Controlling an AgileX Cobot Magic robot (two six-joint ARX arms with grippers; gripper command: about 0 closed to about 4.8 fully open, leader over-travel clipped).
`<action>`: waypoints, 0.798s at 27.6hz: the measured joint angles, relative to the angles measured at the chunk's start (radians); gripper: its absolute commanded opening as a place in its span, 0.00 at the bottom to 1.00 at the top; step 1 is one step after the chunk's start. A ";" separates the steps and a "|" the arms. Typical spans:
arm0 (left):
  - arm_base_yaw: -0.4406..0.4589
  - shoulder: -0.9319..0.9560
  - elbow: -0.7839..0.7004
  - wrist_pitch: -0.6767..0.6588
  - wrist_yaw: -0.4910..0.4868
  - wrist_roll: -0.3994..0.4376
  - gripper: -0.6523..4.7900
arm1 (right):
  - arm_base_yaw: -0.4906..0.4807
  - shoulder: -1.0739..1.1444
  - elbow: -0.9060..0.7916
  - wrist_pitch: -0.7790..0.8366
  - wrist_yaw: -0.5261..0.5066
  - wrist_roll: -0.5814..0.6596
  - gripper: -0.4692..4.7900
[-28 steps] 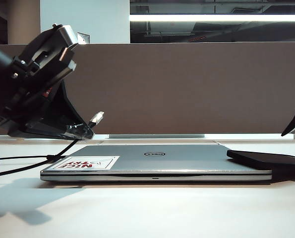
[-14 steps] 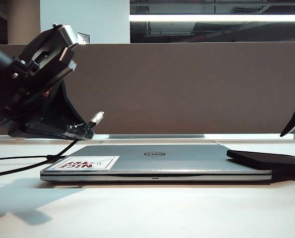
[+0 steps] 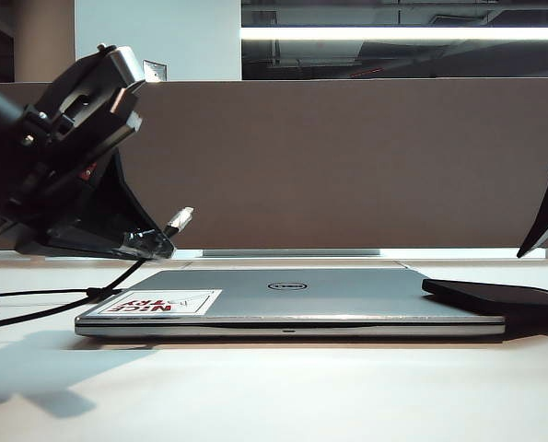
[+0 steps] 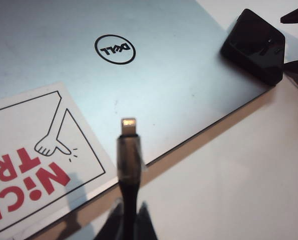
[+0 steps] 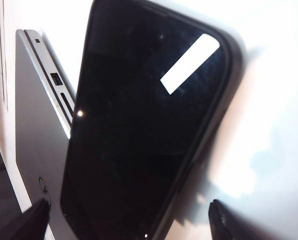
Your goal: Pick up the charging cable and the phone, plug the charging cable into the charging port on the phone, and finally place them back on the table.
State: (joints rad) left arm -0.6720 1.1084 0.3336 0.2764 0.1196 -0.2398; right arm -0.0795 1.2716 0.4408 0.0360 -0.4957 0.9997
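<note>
White table (image 3: pixel 274 396): left end effector (image 3: pixel 158 241) clamps charging cable (image 4: pixel 128 165); right end effector (image 5: pixel 126 220) spread over phone (image 5: pixel 143 125).

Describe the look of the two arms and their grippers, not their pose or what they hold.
The left gripper is bulky matte black with angular housings, a grey metal block on top, a small red detail and clear fingertip pads. Of the right gripper only black tapering wedge-shaped fingers show at the exterior view's right edge.
</note>
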 measured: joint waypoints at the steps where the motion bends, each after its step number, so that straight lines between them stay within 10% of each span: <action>1: 0.000 0.000 0.000 0.000 0.000 0.000 0.11 | 0.000 0.000 0.000 0.000 0.002 0.000 0.91; 22: 0.000 0.000 0.000 0.000 0.000 0.000 0.11 | 0.005 0.059 0.006 0.080 -0.010 -0.001 0.91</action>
State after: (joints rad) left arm -0.6720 1.1084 0.3336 0.2768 0.1196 -0.2398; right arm -0.0742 1.3308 0.4465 0.1162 -0.5053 0.9985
